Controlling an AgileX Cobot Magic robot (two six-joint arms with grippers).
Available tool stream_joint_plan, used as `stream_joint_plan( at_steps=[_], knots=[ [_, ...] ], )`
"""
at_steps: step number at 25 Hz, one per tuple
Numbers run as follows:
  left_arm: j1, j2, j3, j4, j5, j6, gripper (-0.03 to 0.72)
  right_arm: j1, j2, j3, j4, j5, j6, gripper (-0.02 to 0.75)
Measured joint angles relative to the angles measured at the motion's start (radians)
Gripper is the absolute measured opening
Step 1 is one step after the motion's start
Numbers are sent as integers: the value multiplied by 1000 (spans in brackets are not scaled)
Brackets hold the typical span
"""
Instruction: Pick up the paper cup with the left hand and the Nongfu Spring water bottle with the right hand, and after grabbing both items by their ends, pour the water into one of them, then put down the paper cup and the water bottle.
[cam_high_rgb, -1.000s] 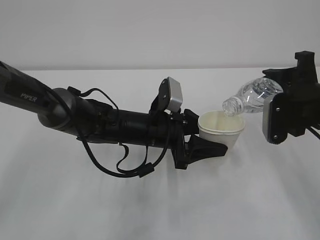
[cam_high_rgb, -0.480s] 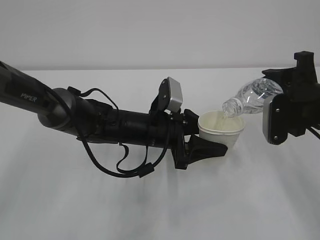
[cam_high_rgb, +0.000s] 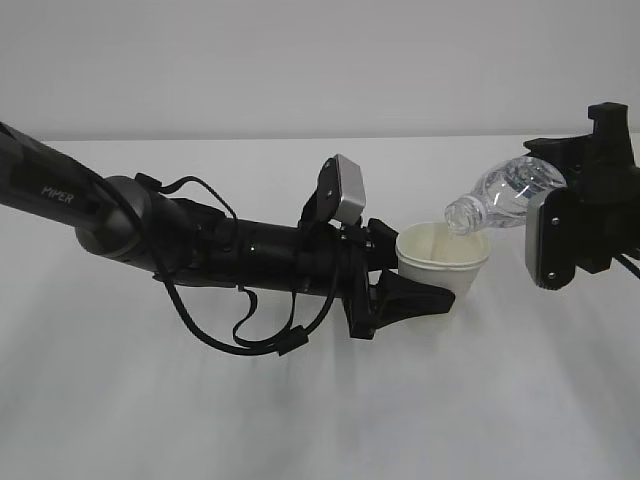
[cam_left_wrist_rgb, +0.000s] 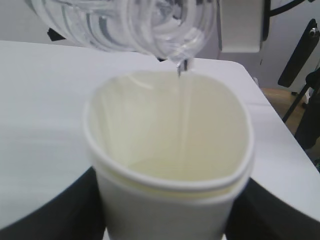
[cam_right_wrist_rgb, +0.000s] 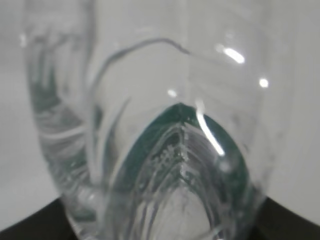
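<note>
The paper cup (cam_high_rgb: 443, 258) is held above the white bench (cam_high_rgb: 300, 400), about mid-scene, with the Nongfu Spring water bottle (cam_high_rgb: 505, 195) tipped over it from the right.

Largest first: the left hand (cam_high_rgb: 250, 255), the long black arm lettered "PIPER", reaches in from the left edge with loose cables hanging under it. Its tool (cam_high_rgb: 405, 295) is clamped on the lower part of the cup; in the left wrist view dark jaws stand on either side of the cup wall, and the rim (cam_left_wrist_rgb: 170, 180) is squeezed out of round. The right hand (cam_high_rgb: 585, 205) comes in from the right edge; its tool is mostly hidden behind the grey camera box, yet the right wrist view is filled by the bottle with dark jaw edges in the bottom corners, so it is clamped on the bottle's base end.

The bottle lies nearly level, neck slanted down, its capless mouth (cam_high_rgb: 458, 215) just above the far right of the rim. A thin thread of the water (cam_left_wrist_rgb: 184, 105) falls from the mouth into the cup, and a shallow pool shows at the bottom.

Risks, as I judge them: the mouth sits near the rim's edge, so a small drift of either arm could send the stream over the side onto the bench. The cup wall is already deformed, and a firmer squeeze could buckle it as weight builds. Tilting the bottle steeply could make the flow surge and splash out.
</note>
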Motion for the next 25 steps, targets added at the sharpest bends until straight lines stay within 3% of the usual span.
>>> stream_joint_plan(
  at_steps=[25],
  knots=[
    [0,0,0,1,0,0,452,0,0,0,0,2,0,410]
  ],
)
